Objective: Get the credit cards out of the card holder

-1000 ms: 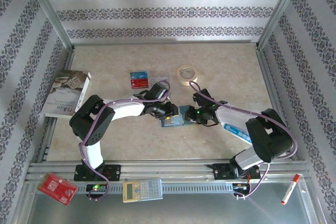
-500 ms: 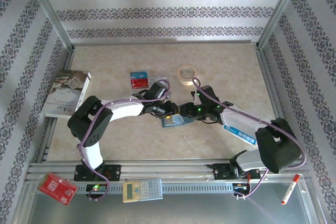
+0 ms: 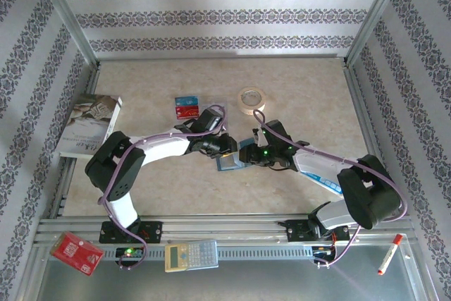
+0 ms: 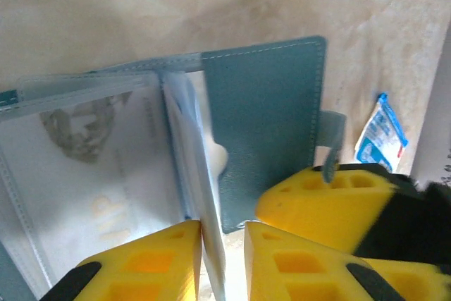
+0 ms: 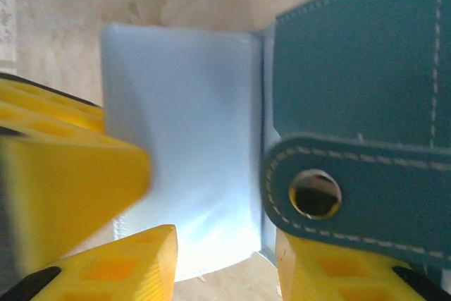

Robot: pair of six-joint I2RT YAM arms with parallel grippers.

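You had the dusty teal folding card holder [image 3: 229, 166] at mid-table. Your left gripper [image 4: 222, 248] was pinched narrowly on its clear sleeve [image 4: 106, 167]. Your right gripper [image 5: 225, 255] straddled its edge with jaws apart, crowding the left. From the holder, a beige tape roll [image 3: 251, 99] lay at 1 o'clock and red and blue plastic cards [image 3: 188, 108] at 11.

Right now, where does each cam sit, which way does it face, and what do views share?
Top external: fixed above and behind the arms, looking down at the table; both arms show, left gripper and right gripper at the card holder.
Left wrist: on the left arm, facing down past its yellow fingers at the open card holder.
Right wrist: on the right arm, facing down past its yellow fingers at the card holder.
Shared: both wrist views catch the strap.
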